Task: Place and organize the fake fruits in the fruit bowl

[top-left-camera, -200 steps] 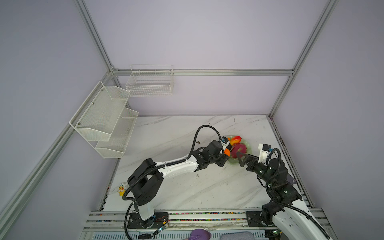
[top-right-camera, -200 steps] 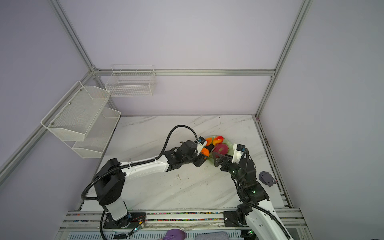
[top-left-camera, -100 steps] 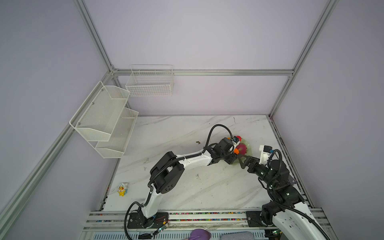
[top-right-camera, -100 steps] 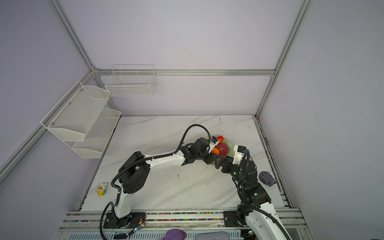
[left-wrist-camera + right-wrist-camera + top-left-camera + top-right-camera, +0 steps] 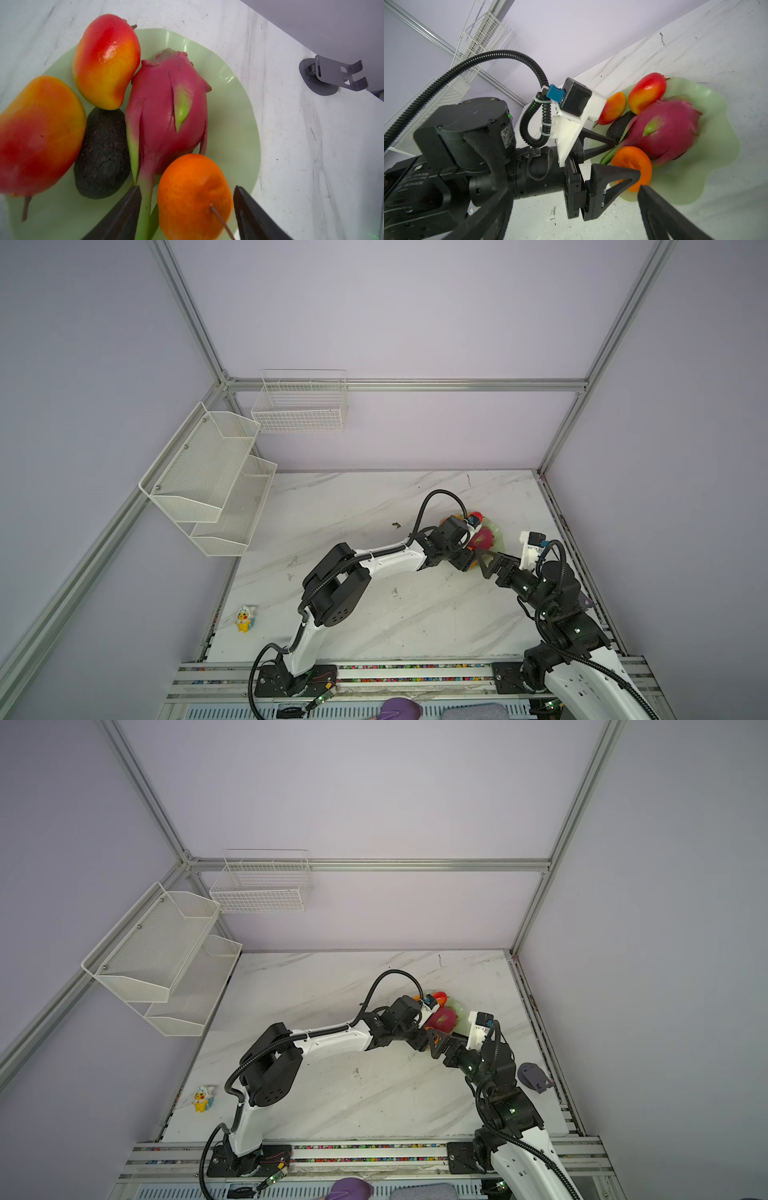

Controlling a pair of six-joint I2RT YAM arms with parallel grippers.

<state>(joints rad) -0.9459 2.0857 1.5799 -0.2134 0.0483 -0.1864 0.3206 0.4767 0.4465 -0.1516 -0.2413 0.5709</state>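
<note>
The pale green fruit bowl holds the fake fruits. The magenta dragon fruit lies in the middle. Beside it are two red-yellow mangoes and a dark avocado. The orange tangerine rests at the bowl's near edge against the dragon fruit. My left gripper is open, with a finger on each side of the tangerine and a small gap to each. My right gripper is open wide, just short of the bowl, with the left gripper's head beyond its fingers.
A grey stand sits by the right wall. A small yellow toy stands at the table's front left. White wire baskets hang on the left and back walls. The two arms crowd the bowl's near side.
The left arm reached further right over the bowl with the tangerine, and its jaws have parted from it. The right gripper has barely moved.
</note>
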